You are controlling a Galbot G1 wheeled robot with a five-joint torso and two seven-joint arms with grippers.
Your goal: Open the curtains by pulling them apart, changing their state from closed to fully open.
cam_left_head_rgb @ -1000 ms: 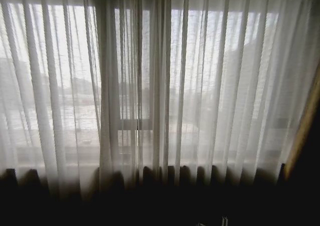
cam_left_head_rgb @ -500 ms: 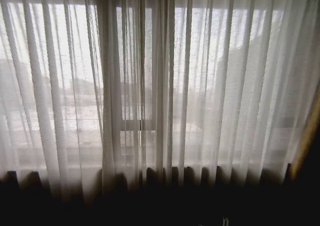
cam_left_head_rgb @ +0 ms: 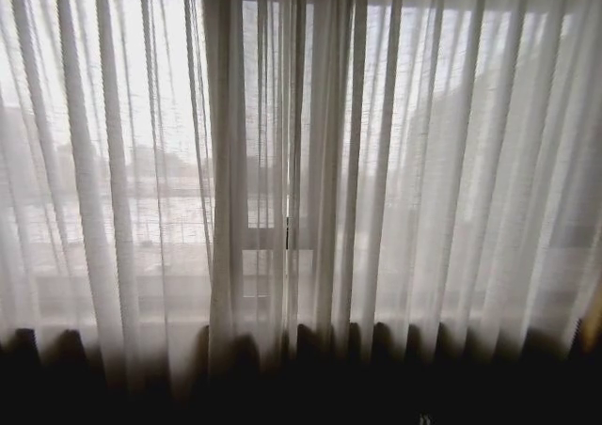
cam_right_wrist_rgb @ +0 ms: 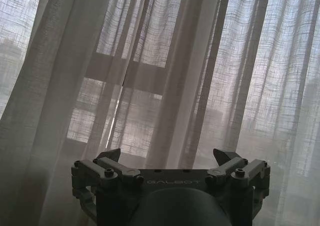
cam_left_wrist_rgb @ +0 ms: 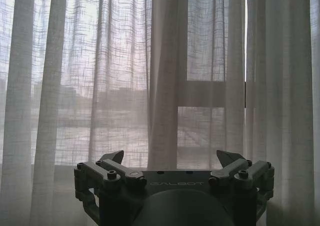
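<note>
The curtains hang closed across the window as two sheer white pleated panels, the left panel (cam_left_head_rgb: 122, 190) and the right panel (cam_left_head_rgb: 442, 190). They meet in bunched folds at a narrow seam (cam_left_head_rgb: 287, 228) near the middle. In the left wrist view my left gripper (cam_left_wrist_rgb: 170, 158) is open, short of the fabric (cam_left_wrist_rgb: 165, 86), with the seam slit (cam_left_wrist_rgb: 245, 86) off to one side. In the right wrist view my right gripper (cam_right_wrist_rgb: 167, 156) is also open and holds nothing, facing folds (cam_right_wrist_rgb: 195, 76) beside the slit (cam_right_wrist_rgb: 122, 81).
Window frame bars (cam_left_head_rgb: 268, 239) show through the fabric behind the seam. A dark band (cam_left_head_rgb: 301, 387) runs below the curtain hems. A sliver of a golden-tan drape edge (cam_left_head_rgb: 593, 326) sits at the far right.
The whole head view has shifted: the curtains now sit further right and slightly lower and larger, and the drape at the right has almost left the picture. The curtains themselves hang as before.
</note>
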